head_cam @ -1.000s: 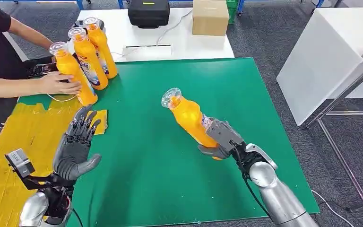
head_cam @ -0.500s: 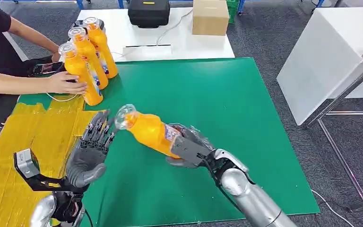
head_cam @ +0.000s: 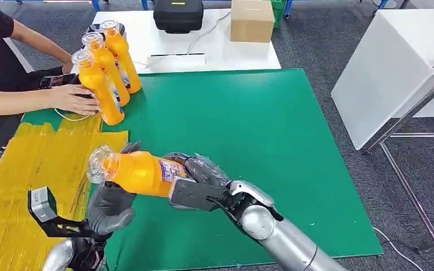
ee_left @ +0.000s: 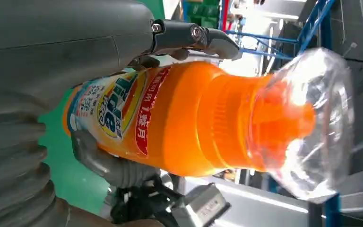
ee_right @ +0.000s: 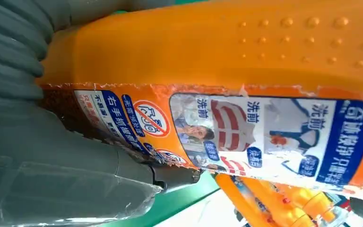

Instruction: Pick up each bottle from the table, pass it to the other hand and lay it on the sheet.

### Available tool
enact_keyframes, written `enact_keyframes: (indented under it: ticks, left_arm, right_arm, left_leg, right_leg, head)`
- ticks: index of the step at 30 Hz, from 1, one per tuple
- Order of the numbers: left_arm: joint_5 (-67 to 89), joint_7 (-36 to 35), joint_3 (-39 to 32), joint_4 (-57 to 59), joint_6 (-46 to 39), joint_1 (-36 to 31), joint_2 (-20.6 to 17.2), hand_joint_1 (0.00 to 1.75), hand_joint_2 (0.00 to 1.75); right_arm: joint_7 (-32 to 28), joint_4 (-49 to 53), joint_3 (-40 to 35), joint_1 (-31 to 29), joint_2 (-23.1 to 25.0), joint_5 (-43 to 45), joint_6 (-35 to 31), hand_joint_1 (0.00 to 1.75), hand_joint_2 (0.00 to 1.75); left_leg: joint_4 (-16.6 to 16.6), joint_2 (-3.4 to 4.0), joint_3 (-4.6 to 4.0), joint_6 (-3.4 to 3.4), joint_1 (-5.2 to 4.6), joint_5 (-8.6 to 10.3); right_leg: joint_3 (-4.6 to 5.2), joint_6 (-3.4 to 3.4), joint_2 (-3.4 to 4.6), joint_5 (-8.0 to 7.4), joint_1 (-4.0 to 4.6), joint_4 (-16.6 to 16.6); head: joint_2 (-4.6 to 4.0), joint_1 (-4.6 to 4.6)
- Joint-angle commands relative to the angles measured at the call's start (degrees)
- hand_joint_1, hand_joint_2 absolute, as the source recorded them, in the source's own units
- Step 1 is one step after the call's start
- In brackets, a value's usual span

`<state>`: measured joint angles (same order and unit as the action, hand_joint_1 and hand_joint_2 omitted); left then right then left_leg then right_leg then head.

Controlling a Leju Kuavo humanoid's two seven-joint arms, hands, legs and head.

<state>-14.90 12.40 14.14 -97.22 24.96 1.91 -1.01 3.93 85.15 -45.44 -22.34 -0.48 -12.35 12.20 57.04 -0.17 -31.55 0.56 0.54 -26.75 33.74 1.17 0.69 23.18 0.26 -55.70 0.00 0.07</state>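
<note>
Bottle carried leftward since a second ago, from mid-mat to the left hand.

The right hand [head_cam: 195, 183] grips the bottle [head_cam: 138, 172] by its labelled base end, holding it nearly level above the near left part of the green mat [head_cam: 271, 147], cap toward the yellow sheet [head_cam: 28, 169]. The left hand [head_cam: 110, 206] sits under the bottle's neck end with fingers [ee_left: 194, 35] open, so only the right hand grips it. Farther back, three bottles [head_cam: 104, 68] stand together at the mat's far left corner; a person's hand [head_cam: 73, 99] rests on the nearest.
</note>
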Motion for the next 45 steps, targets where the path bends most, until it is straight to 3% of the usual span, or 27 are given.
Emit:
enact_keyframes:
  ticks: [1,7,22,23,24,45]
  left_arm:
    - [6.9,2.2,3.3,-1.8,-2.2,-0.4,0.3,0.00,1.75]
    - [15.7,4.8,4.5,-3.7,-5.8,-1.3,2.2,0.00,1.75]
    - [14.9,4.3,5.5,-1.7,-5.6,-4.1,3.3,0.00,1.75]
    - [14.9,4.3,5.5,-1.5,-5.6,-4.1,3.2,0.45,1.75]
    - [14.9,4.5,5.5,-1.4,-5.5,-4.2,3.1,1.75,1.75]
    - [14.9,4.9,5.1,-0.4,-5.0,-4.2,2.1,1.75,1.75]
  right_arm:
    - [0.2,0.4,-3.4,-2.9,-0.5,0.3,-0.2,1.75,1.75]
    - [0.2,-0.7,-5.3,-2.7,0.7,2.2,1.0,1.75,1.75]
    - [0.6,-8.2,-14.7,-6.7,4.8,6.7,3.6,1.75,1.75]
    - [0.6,-8.5,-14.9,-6.7,4.8,6.8,3.6,1.75,1.75]
    - [0.6,-9.0,-15.1,-6.8,4.8,7.0,3.5,1.75,1.75]
    - [0.5,-8.7,-14.5,-6.4,3.2,7.4,2.5,1.75,1.75]
  left_leg:
    - [0.0,0.04,0.12,-0.02,-0.03,-0.07]
    - [0.0,0.00,0.08,-0.01,-0.03,-0.04]
    - [0.0,0.06,0.18,-0.02,-0.03,-0.04]
    - [0.0,0.03,0.13,-0.02,-0.02,-0.02]
    - [-0.1,0.02,0.13,-0.02,-0.03,-0.01]
    - [-0.1,-0.06,0.12,-0.02,-0.02,0.01]
  right_leg:
    - [-0.08,0.02,-0.02,0.07,-0.03,0.0]
    - [-0.04,0.03,-0.05,0.05,0.00,0.0]
    - [-0.13,0.02,0.00,0.04,0.00,0.0]
    - [-0.08,0.01,-0.01,0.03,0.01,0.0]
    - [-0.07,0.01,-0.01,0.03,0.00,0.0]
    - [-0.07,0.02,-0.10,0.03,0.02,0.0]
  head:
    - [0.02,0.00]
    - [0.00,-0.02]
    - [0.00,0.00]
    - [0.00,0.02]
    - [0.00,-0.02]
    - [0.00,-0.02]
